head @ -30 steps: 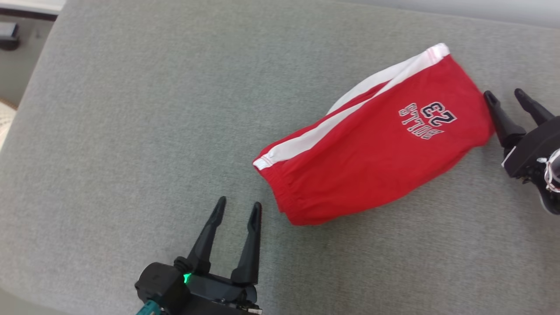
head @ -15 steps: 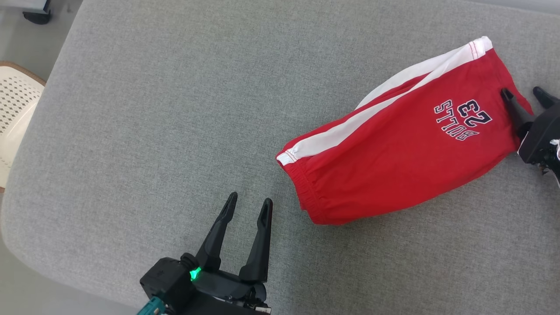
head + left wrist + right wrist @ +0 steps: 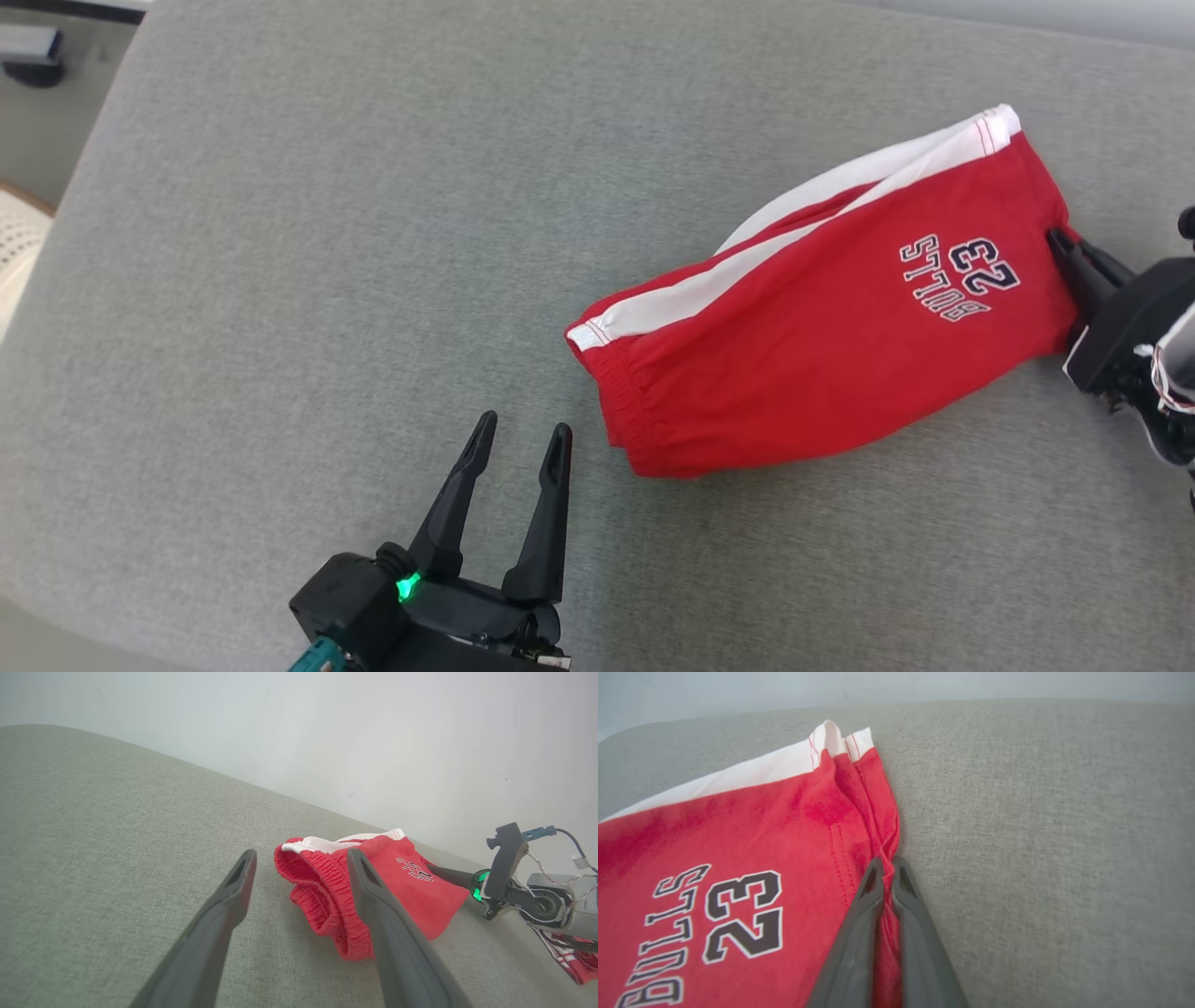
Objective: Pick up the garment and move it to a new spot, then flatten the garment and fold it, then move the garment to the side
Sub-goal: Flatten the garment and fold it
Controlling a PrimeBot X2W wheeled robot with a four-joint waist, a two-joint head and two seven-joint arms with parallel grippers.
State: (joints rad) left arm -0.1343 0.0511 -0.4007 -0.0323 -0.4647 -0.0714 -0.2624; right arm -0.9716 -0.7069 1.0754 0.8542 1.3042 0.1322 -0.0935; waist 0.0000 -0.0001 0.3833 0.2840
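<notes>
The garment (image 3: 812,317) is a pair of red shorts with a white side stripe and "BULLS 23" printed in dark letters, lying folded on the grey cushion (image 3: 327,233). My right gripper (image 3: 1064,245) is shut on the hem at the garment's right edge; in the right wrist view the red cloth (image 3: 761,858) bunches between its closed fingers (image 3: 859,933). My left gripper (image 3: 519,434) hangs open above the cushion, a short way left of the elastic waistband (image 3: 322,891), touching nothing. In the left wrist view its two fingers (image 3: 224,914) frame the waistband.
The grey cushion's left edge drops to the floor, where a white perforated chair (image 3: 17,252) and a dark object (image 3: 33,51) show. A pale wall (image 3: 327,728) rises behind the cushion. Another bit of red and white cloth (image 3: 572,959) lies under the right arm.
My right gripper has gone from open beside the garment's hem to shut on it, pinching the cloth. The head camera has shifted. My left gripper has stayed open.
</notes>
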